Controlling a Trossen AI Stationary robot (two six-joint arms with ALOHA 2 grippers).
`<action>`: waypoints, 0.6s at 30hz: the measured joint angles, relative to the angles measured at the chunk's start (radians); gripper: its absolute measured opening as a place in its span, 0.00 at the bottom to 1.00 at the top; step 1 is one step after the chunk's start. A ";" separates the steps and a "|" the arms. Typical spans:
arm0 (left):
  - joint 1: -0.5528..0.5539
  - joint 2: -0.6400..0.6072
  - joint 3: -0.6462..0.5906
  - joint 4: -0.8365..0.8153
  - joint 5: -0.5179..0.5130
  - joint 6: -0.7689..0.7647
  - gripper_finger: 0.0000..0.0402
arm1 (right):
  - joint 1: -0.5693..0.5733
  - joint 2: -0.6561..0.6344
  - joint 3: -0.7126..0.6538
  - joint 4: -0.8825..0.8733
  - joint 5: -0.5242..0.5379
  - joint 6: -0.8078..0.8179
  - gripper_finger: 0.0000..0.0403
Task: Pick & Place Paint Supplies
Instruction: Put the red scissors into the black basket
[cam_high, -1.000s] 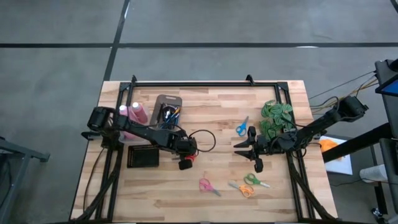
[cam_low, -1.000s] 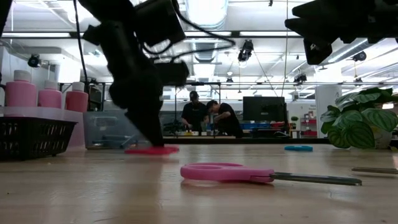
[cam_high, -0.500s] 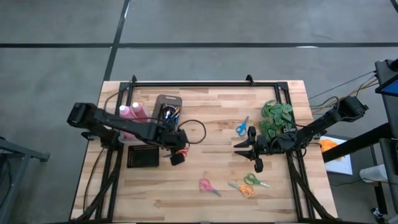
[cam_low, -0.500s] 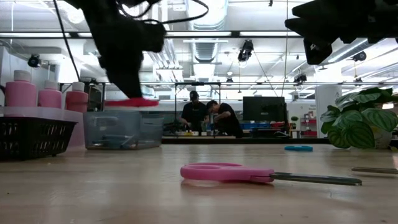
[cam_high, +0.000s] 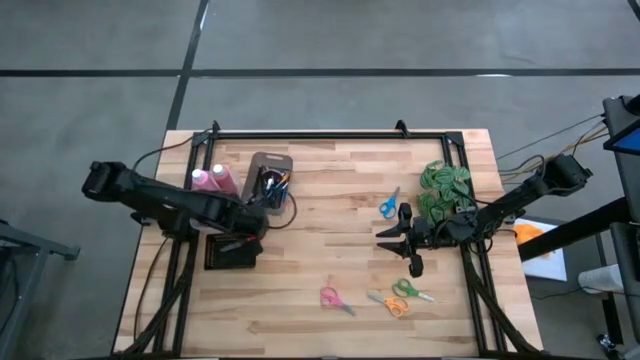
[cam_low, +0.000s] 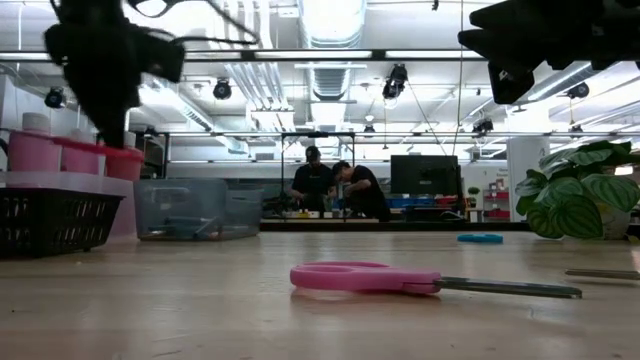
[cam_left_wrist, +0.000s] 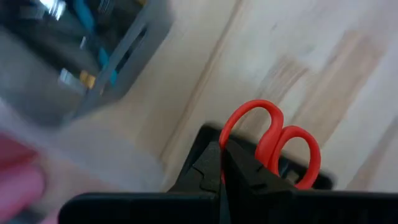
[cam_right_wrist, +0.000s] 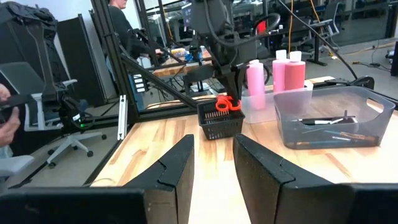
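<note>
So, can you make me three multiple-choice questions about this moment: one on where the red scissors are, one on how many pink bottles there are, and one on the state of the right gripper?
1. Where are the red scissors?
A. Lying flat on the table
B. In the left gripper, over the black basket
C. Inside the grey bin

2. How many pink bottles with white caps stand behind the basket?
A. One
B. Five
C. Three

3. How is the right gripper?
A. Open and empty
B. Shut on a paintbrush
C. Shut on a bottle

Answers:
1 B, the left wrist view shows the red handles at the shut fingers, with the basket below.
2 C, the right wrist view shows three in a row.
3 A, its fingers stand apart with nothing between them.
</note>
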 joint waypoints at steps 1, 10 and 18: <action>-0.005 -0.015 -0.019 -0.009 0.000 -0.020 0.01 | 0.000 0.000 0.000 0.000 0.000 0.000 0.27; -0.027 -0.092 -0.188 0.059 0.004 -0.104 0.01 | 0.000 0.000 0.000 0.000 0.000 0.000 0.27; -0.031 -0.093 -0.264 0.144 0.046 -0.099 0.01 | 0.000 0.000 0.000 -0.001 0.000 0.000 0.27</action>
